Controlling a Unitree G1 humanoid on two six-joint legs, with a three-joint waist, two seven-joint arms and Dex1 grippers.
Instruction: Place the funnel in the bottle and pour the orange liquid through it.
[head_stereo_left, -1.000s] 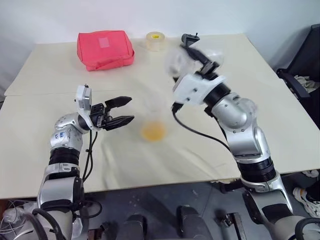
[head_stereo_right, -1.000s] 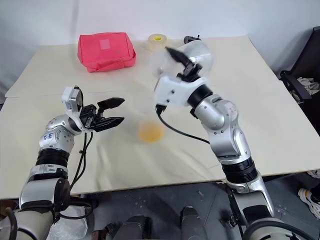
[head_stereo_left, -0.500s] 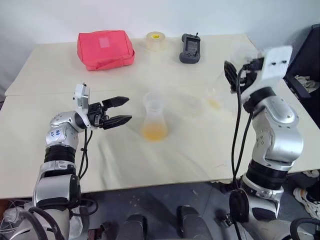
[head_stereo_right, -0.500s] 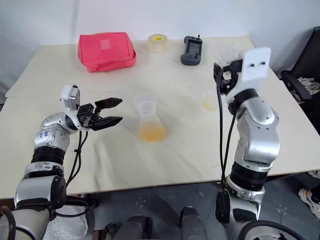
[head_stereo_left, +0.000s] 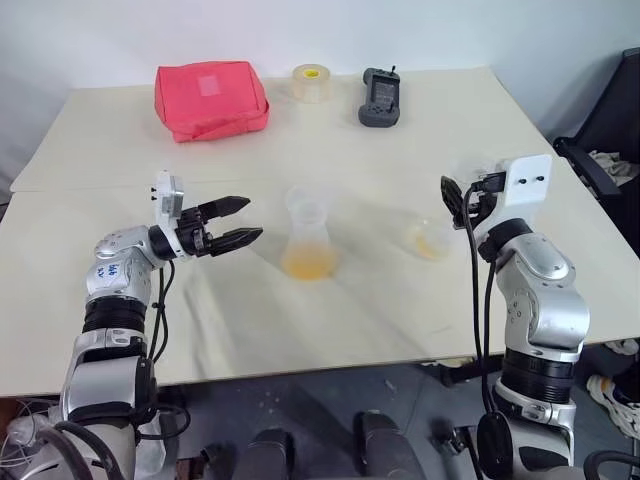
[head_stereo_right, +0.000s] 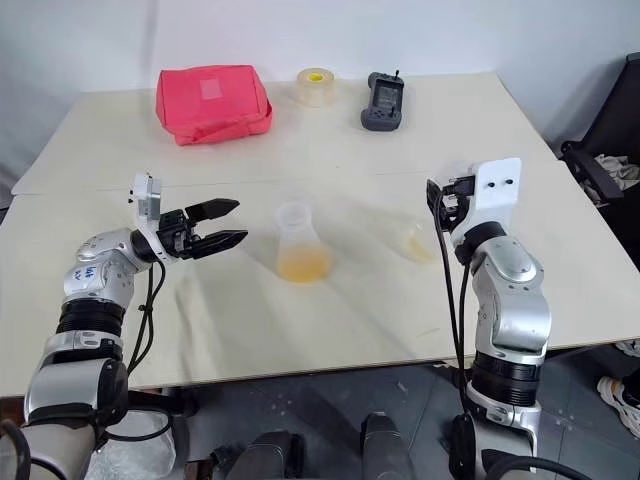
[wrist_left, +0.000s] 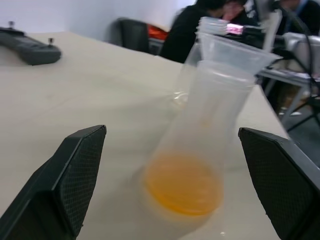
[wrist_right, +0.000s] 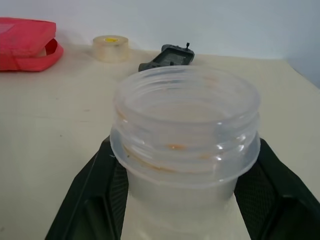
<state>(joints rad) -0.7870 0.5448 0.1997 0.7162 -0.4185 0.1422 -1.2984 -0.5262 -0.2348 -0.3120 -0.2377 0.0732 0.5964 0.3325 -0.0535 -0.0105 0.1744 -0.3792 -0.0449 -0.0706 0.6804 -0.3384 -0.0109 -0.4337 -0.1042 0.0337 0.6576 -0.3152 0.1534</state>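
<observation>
The clear bottle (head_stereo_left: 308, 238) stands mid-table with the see-through funnel (head_stereo_left: 305, 203) seated in its neck. Orange liquid (head_stereo_left: 307, 264) pools in its base. My left gripper (head_stereo_left: 243, 222) hangs open just to the bottle's left, pointing at it; the left wrist view has the bottle (wrist_left: 205, 125) and funnel (wrist_left: 234, 49) between its spread fingers (wrist_left: 65, 185). To the right, a wide-mouthed clear jar (head_stereo_left: 430, 238) stands upright on the table, a faint orange trace inside. My right gripper (wrist_right: 185, 165) is shut on it, fingers (wrist_right: 95, 195) pressed against both sides of the jar below its threaded rim (wrist_right: 186, 107).
A red pouch (head_stereo_left: 210, 98), a tape roll (head_stereo_left: 311, 82) and a black handheld device (head_stereo_left: 380, 97) lie along the far side of the table (head_stereo_left: 150, 330). A dark chair (head_stereo_left: 612, 130) stands off the right edge. Bare tabletop lies between bottle and jar.
My right arm swung from above the bottle out to the right and down. The jar turned upright and now stands on the table. The left gripper stayed put, open.
</observation>
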